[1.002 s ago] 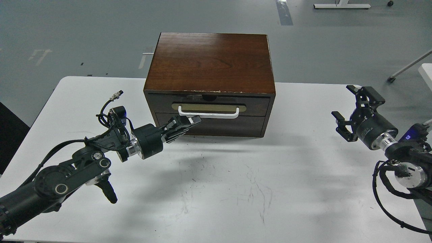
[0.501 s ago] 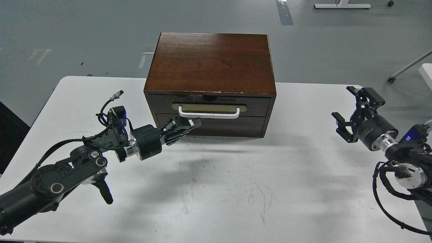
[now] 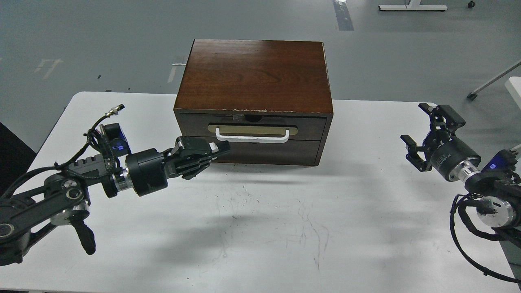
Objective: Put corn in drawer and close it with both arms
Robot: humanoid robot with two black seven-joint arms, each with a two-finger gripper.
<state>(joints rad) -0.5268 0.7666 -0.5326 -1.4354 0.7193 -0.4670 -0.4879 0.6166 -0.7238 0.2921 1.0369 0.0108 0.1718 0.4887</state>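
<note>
Drawer (image 3: pixel 252 126) flush, dark wood; left end effector (image 3: pixel 217 148) closed, empty; right end effector (image 3: pixel 423 130) spread, empty.

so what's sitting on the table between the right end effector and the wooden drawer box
Nothing: in the head view, only bare white table lies between the right end effector and the dark brown wooden drawer box.

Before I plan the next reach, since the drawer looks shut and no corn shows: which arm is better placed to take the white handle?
The left. Its tool sits just beside the handle's left end on the drawer, while the right tool hangs open far off to the right.
</note>
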